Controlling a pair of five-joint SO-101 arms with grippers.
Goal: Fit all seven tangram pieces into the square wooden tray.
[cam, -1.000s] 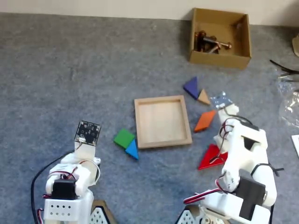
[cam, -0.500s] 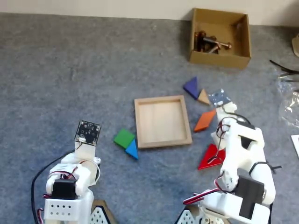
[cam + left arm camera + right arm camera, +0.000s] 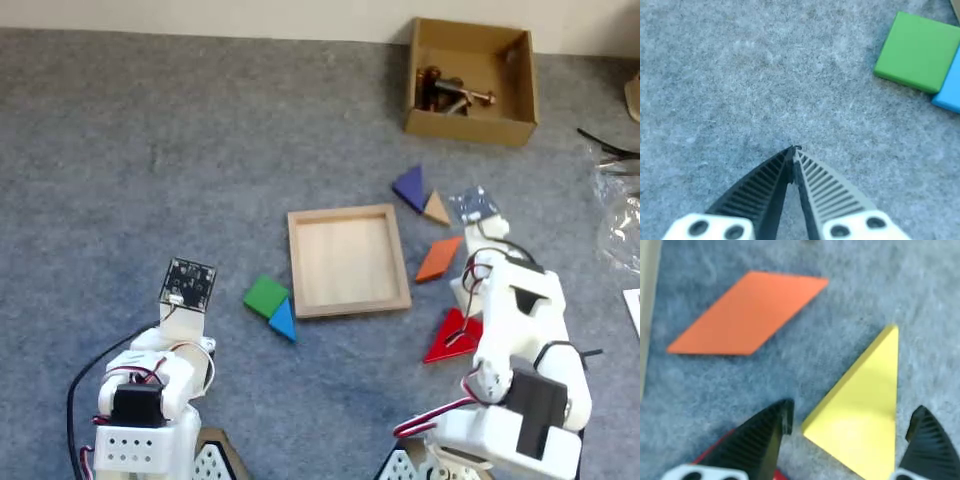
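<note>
R end effector (image 3: 854,411) spread wide flanking yellow triangle (image 3: 862,402); L end effector (image 3: 793,150) closed.

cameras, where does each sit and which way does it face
High view: fixed overhead, looking down at the wooden tray; the left arm and right arm show at the bottom edge.
Left wrist view: on that wrist, looking down past the shut left end effector at carpet and the green square.
Right wrist view: on that wrist, looking down through the open right end effector at the yellow triangle and orange parallelogram.
Shared: green square shows in high and left wrist views.
</note>
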